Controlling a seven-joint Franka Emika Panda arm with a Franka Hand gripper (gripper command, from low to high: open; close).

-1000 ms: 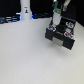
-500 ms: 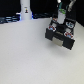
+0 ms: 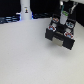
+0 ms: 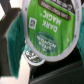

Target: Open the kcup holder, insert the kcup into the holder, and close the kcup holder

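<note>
the claw [image 3: 64, 21] hangs right over the kcup holder [image 3: 61, 34] at the exterior view's right, on the white surface [image 3: 25, 55]. from the wrist view the kcup [image 4: 47, 31] fills the frame, green foil lid facing the camera, seemingly pinched between the fingers, though how wide they stand i cannot tell. it looks light, thin-walled and slick; best held by its sides, gently.

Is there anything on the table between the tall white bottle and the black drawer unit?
No. In the exterior view, only bare white table lies between the bottle and the drawer unit.
</note>
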